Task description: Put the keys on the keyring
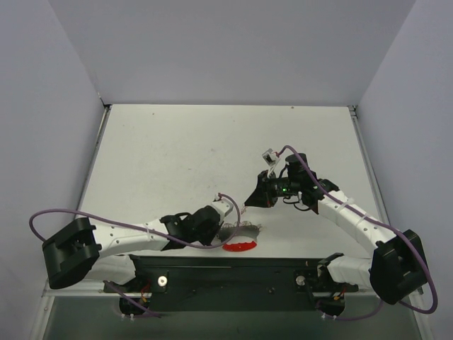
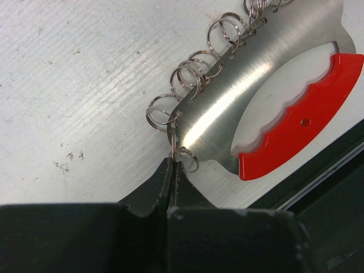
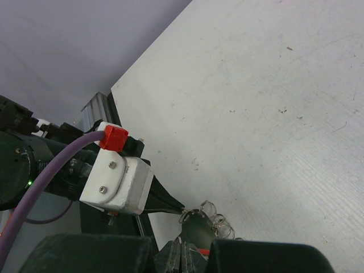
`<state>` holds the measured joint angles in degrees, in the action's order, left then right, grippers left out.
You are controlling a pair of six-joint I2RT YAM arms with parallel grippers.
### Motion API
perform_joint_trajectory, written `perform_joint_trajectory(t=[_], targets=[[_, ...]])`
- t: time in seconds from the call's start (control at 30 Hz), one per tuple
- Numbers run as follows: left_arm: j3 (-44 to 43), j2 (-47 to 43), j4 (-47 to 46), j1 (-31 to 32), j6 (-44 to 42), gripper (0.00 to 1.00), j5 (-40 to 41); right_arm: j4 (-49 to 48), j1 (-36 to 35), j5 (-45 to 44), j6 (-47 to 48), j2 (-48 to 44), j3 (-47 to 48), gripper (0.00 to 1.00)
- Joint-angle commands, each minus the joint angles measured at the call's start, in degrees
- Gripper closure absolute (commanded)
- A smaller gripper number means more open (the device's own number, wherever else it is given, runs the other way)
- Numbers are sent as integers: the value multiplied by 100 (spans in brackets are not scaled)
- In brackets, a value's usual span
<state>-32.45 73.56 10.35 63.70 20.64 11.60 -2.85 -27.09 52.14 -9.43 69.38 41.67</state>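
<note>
The keyring lies flat near the table's front edge. It is a silver metal arc with a red grip and several small split rings along its outer edge. My left gripper is shut on the small ring at the arc's end. My right gripper hovers above and behind the keyring. It is shut, with a thin silver sliver, the key's shaft, between its tips. The key's red head is hidden. The right wrist view shows the keyring just beyond its fingers.
The left arm's white wrist camera housing with its purple cable sits close to my right gripper. The black base rail runs along the front edge right beside the keyring. Grey walls enclose the white table.
</note>
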Motion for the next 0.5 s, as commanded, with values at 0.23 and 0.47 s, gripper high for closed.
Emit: perform_joint_trajectory(t=[0.23, 0.47], targets=[[2, -623, -130, -42, 89, 100, 115, -277, -59, 235, -6, -92, -19, 100], [-253, -1264, -173, -103, -51, 100, 132, -172, -59, 209, -23, -399, 104, 100]])
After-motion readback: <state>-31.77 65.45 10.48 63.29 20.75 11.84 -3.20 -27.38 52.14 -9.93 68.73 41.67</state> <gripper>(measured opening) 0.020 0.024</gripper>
